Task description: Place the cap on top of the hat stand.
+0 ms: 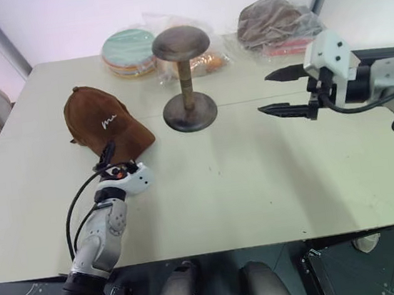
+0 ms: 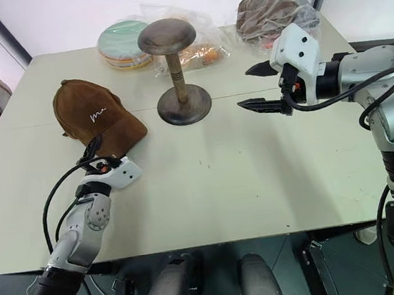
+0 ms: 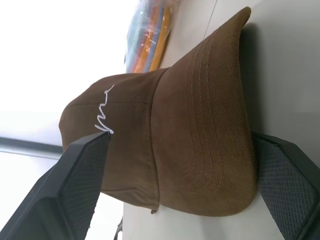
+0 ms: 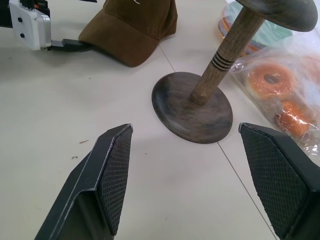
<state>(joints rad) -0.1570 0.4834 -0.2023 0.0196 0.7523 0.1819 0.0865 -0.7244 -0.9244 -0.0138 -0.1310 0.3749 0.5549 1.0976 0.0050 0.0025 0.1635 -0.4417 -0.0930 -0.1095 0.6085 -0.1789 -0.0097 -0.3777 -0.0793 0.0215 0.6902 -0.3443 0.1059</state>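
Spreading my left gripper wide about the cap brim, unclamped; right gripper open at 3 o'clock of hat stand; pale table.

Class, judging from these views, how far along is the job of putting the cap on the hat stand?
Done: nothing yet; the cap lies on the table, left of the bare hat stand. In hand: the left gripper is open with its fingers either side of the brim, not closed on it. The right gripper hangs open beside the stand. Left: grasp, lift, set on the domed top.
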